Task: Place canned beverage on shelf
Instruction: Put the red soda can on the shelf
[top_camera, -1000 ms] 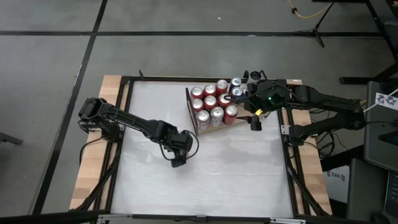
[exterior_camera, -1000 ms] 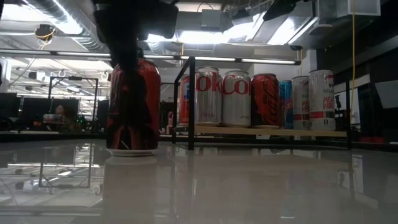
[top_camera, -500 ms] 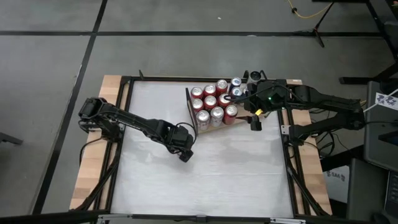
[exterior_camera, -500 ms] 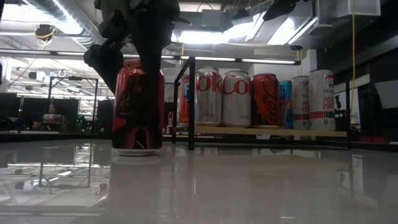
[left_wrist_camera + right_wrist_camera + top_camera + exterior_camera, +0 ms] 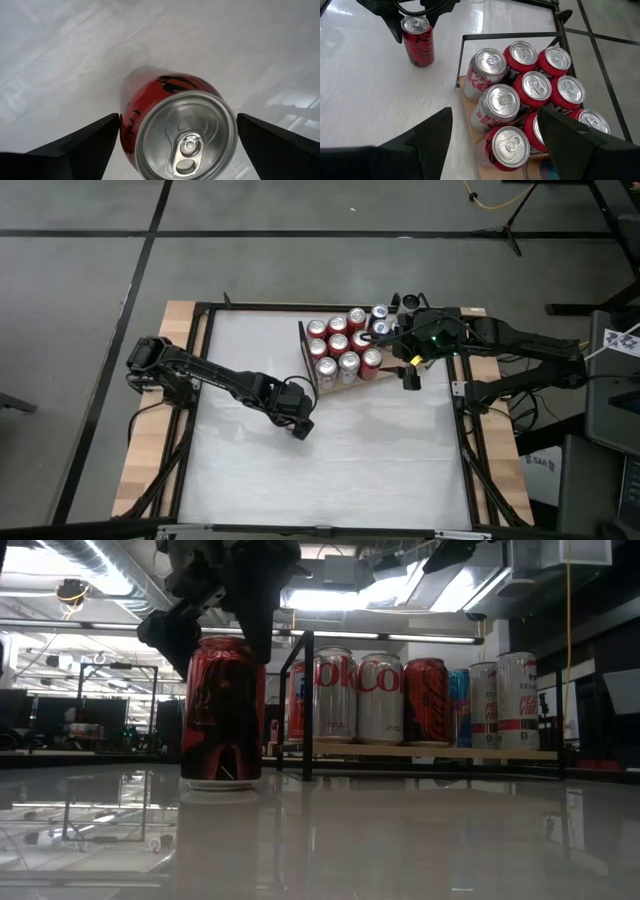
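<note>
**High view: L gripper over lone can, jaws wide**

High view: L gripper sits mid-table, just in front of the shelf. R gripper waits at the shelf's right side, near the table's right edge.

L wrist view: can stands upright on the white top, red w/ silver lid, tab up. L fingers flank it, one each side, spread wide, tips right at its edges; not touching.

Low view: can stands on the table just left of the shelf's dark rail, apart from it. Fingers hang at its top rim.

R wrist view: shelf carries a packed cluster of cans, red and silver, all upright. Lone can is off the board, near the rail. R fingers stand apart, holding nothing.
</note>
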`<action>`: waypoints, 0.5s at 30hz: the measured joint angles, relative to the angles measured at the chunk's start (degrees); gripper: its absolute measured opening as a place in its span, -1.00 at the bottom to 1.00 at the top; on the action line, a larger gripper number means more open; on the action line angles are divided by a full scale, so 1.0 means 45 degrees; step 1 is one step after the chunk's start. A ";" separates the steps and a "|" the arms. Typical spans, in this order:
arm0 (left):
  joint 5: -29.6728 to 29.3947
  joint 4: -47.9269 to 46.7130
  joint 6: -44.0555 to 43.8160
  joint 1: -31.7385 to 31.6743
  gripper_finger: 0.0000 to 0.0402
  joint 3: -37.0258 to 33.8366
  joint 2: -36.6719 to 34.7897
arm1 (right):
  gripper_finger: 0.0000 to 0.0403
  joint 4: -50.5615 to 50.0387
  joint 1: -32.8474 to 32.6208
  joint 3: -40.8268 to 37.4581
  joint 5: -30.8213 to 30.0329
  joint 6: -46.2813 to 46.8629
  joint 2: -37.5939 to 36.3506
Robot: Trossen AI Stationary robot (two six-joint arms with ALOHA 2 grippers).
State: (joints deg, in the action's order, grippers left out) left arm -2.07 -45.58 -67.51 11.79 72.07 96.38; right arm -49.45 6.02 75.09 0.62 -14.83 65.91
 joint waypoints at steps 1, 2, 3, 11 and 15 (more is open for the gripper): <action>-0.0009 0.0000 -0.0075 0.0000 0.96 0.0000 0.0000 | 0.40 0.0000 -0.0001 0.0000 0.0000 0.0000 0.0002; -0.0014 -0.0002 -0.0299 0.0000 0.96 0.0000 0.0000 | 0.40 0.0000 -0.0003 0.0000 0.0000 0.0000 0.0002; -0.0019 -0.0005 -0.0600 0.0000 0.96 0.0000 0.0000 | 0.40 0.0000 -0.0001 0.0000 0.0000 0.0000 0.0000; -0.0019 -0.0092 -0.2958 0.0000 0.86 0.0000 0.0000 | 0.40 0.0000 0.0000 0.0000 0.0000 0.0000 0.0000; -0.0012 -0.0107 -0.3565 0.0000 0.68 0.0000 0.0005 | 0.40 0.0000 -0.0004 0.0000 0.0000 0.0000 0.0000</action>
State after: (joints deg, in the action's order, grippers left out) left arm -2.12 -46.06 -83.55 11.79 72.07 96.40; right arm -49.45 6.00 75.09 0.62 -14.83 65.91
